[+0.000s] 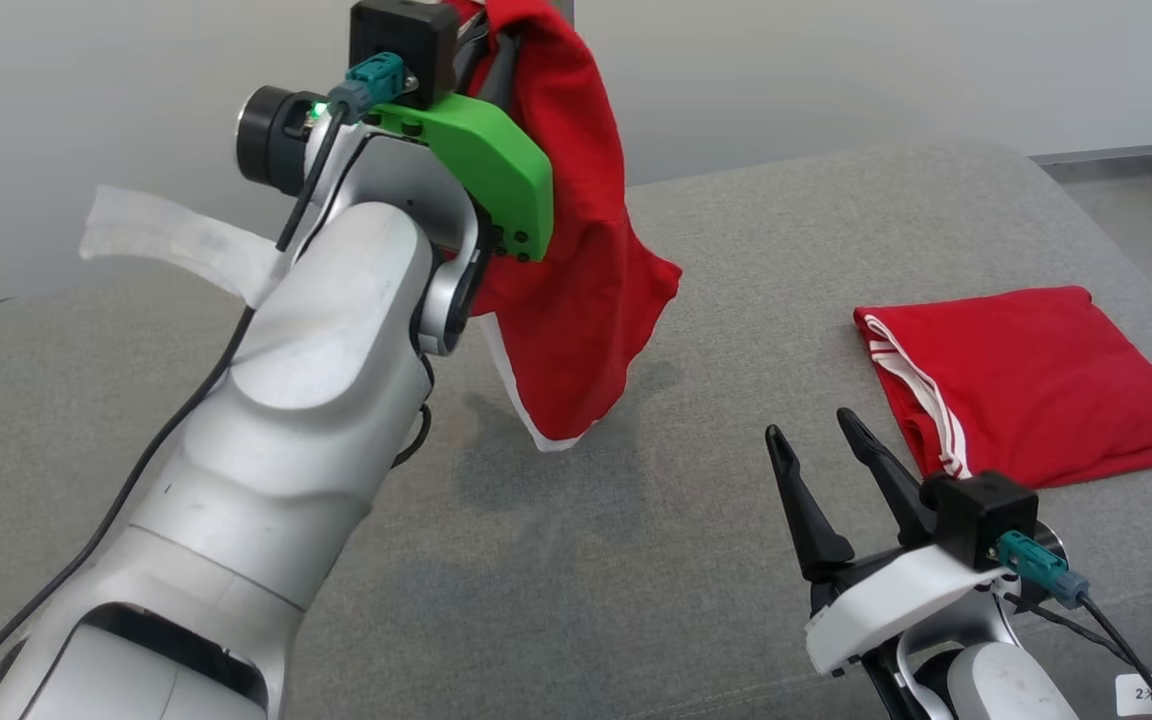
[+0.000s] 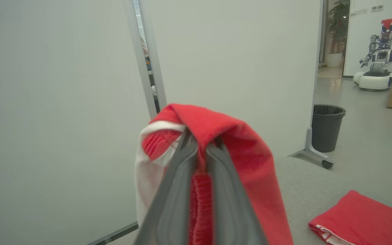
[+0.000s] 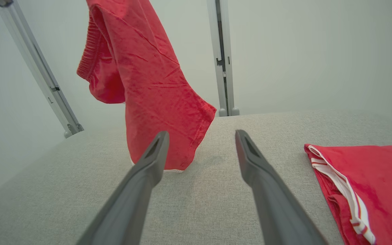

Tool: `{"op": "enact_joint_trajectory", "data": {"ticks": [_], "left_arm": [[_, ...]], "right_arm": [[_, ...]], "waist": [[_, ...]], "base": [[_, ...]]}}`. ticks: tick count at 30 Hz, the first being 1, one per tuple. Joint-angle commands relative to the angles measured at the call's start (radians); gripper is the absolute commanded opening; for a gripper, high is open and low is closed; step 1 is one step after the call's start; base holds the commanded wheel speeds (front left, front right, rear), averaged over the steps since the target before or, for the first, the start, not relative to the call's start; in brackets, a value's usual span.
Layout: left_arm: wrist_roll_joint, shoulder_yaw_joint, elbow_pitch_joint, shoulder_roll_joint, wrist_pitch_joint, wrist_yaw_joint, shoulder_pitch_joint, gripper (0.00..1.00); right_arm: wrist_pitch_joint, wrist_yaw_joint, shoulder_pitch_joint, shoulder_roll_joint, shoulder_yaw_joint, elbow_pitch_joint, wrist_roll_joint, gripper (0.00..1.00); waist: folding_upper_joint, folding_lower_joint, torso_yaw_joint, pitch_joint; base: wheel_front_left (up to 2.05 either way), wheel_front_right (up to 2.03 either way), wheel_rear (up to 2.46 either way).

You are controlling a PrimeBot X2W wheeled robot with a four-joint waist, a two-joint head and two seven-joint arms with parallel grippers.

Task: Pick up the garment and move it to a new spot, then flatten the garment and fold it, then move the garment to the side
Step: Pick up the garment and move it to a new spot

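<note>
The left gripper [image 2: 201, 143] clenched the garment [image 1: 576, 300] hanging over the grey surface [image 1: 636, 580], while the right gripper [image 1: 816, 428] stood released near a folded cloth [image 1: 1036, 380].

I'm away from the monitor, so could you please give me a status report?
Left hand shut on hanging garment, high over grey surface. Right hand open, empty. Folded garment at right, not in the way.

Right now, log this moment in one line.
left claw: shut on hanging garment | right claw: open, empty | folded garment: lying at right on grey surface
</note>
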Motion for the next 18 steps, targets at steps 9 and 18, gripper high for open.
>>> {"op": "enact_joint_trajectory", "data": {"ticks": [9, 18], "left_arm": [[-0.075, -0.091, -0.049, 0.002, -0.020, 0.037, -0.067, 0.00], [-0.122, -0.180, -0.028, 0.004, -0.078, 0.034, -0.073, 0.00]], "right_arm": [[-0.025, -0.001, -0.043, -0.002, 0.056, 0.041, 0.027, 1.00], [-0.052, -0.001, -0.060, -0.001, 0.044, 0.063, 0.037, 1.00]], "waist": [[-0.0001, 0.0000, -0.102, 0.008], [-0.0001, 0.0000, -0.136, 0.052]], "base": [[0.00, 0.00, 0.00], [0.00, 0.00, 0.00]]}}
